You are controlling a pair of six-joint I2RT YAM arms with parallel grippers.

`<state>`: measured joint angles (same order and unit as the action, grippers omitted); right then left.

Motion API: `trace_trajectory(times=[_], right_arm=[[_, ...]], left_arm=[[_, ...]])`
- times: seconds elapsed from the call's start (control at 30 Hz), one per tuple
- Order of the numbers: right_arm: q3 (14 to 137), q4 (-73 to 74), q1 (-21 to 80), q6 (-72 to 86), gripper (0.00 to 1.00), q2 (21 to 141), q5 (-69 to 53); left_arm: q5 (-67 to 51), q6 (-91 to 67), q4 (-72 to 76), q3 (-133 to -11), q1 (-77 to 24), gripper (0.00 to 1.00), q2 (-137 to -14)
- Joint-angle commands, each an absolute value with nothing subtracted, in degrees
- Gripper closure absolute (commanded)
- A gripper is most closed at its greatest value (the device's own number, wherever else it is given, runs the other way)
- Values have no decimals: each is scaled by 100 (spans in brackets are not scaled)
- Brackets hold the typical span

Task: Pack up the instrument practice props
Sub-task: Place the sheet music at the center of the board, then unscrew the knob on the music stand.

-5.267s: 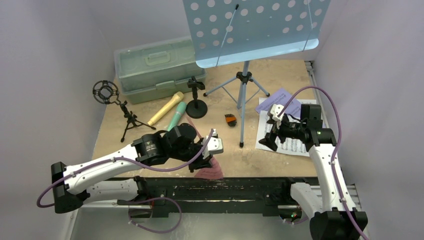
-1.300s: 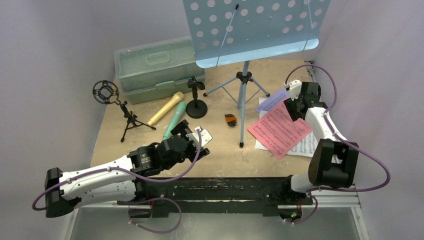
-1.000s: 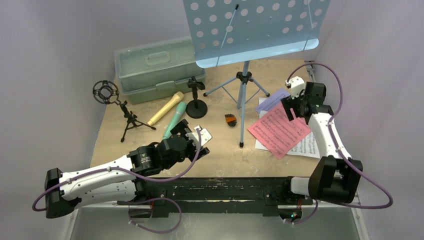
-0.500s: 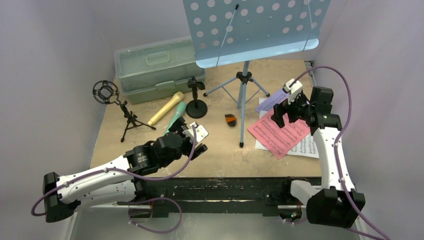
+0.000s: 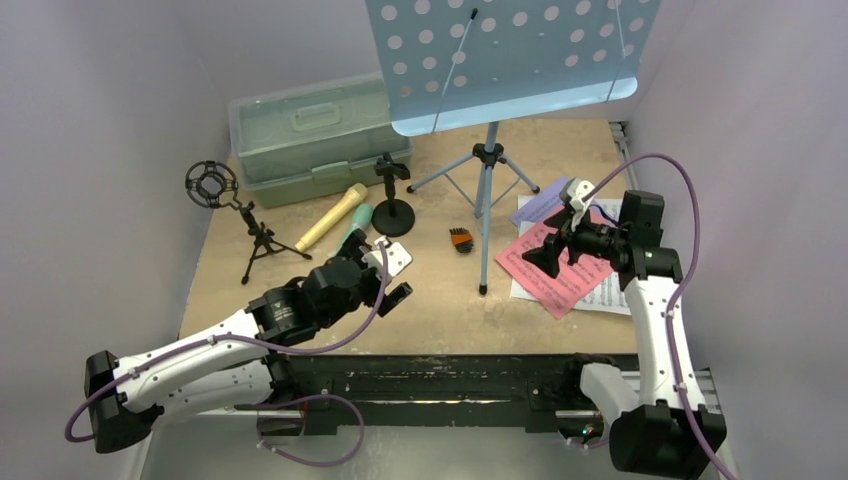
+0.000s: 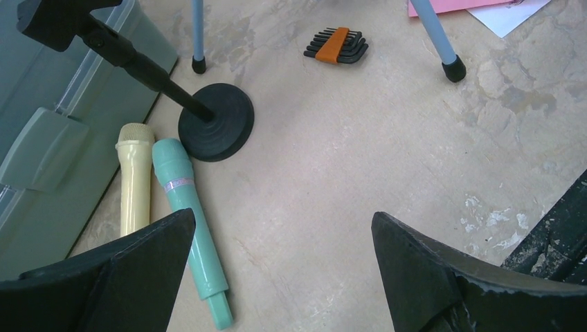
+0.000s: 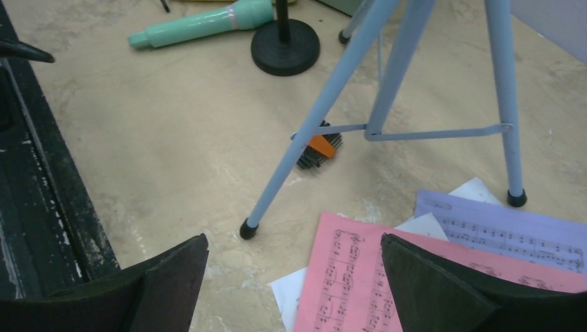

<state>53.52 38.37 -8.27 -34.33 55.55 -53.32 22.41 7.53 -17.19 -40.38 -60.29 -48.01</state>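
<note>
My left claw (image 6: 282, 228) stands released and empty, the teal microphone (image 6: 188, 221) lying flat at lower left of the wrist view beside the tan microphone (image 6: 134, 176), long axis nearly top-to-bottom, square to my jaw line, far nearer me than the right claw (image 7: 294, 238).

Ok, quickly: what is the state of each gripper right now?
Left gripper: open, nothing between the fingers.
Right gripper: open, nothing between the fingers.
</note>
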Motion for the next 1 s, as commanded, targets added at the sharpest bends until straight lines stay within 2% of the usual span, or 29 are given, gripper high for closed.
trace_trajectory(times=[0.0,0.37,0.53,0.73,0.8,0.87,0.97], right_arm=[[5068,3655,-844,-3699,1,5282,-6051],[4677,3489,-844,-3850,1,4978,-6356],[4574,3491,-842,-3945,1,4938,-6553],[4521,3396,-843,-4037,1,4768,-6637],[4384,2682,-844,-3051,1,4732,-6499],[4114,1231,-843,-1110,1,4720,-6146],[3840,-114,-837,1140,1,4773,-5397]], left_arm=[[1768,449,-1448,-4069,-5711,0,-4740],[1053,-317,-1085,-4118,-5364,0,-4465],[457,-709,15,-4111,-5361,0,-4593],[291,-1031,1582,-4119,-5362,0,-5241],[285,-1107,1744,-4173,-5361,0,-5504],[277,-1170,1722,-4221,-5361,0,-5666],[337,-1191,1369,-4258,-5361,0,-5764]])
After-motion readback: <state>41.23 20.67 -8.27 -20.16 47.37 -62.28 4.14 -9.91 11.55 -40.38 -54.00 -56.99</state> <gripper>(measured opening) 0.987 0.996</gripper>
